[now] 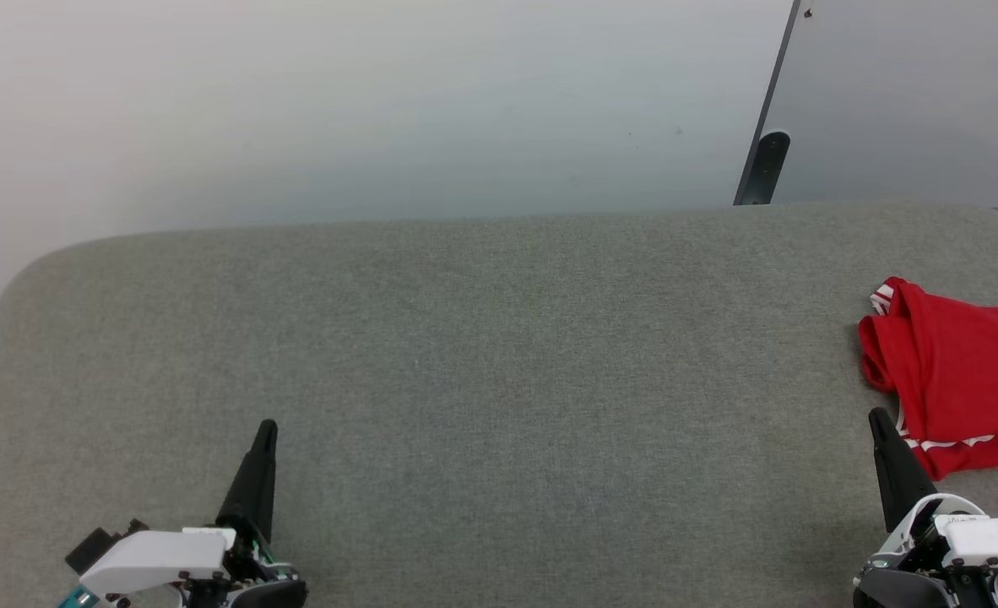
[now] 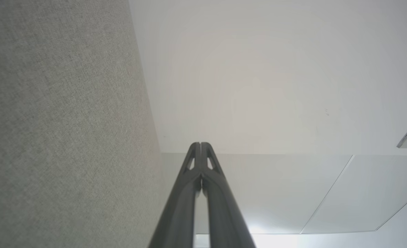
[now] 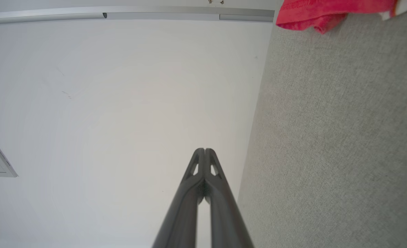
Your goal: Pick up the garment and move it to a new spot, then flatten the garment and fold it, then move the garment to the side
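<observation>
The garment [image 1: 963, 376] lies folded at the desk's [image 1: 499, 338] right end, just beside the right tool [image 1: 876, 418] and well apart from the left tool [image 1: 268, 427] — both clenched, empty.

A grey fabric surface [image 1: 499, 355] lies before a white wall [image 1: 338, 110].

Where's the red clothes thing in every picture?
Head view: the garment lies at the right edge, near the right pincer.
Right wrist view: the garment is in the top right corner.
Left wrist view: grey fabric surface along the left.
Shared landmark: that grey fabric surface.
</observation>
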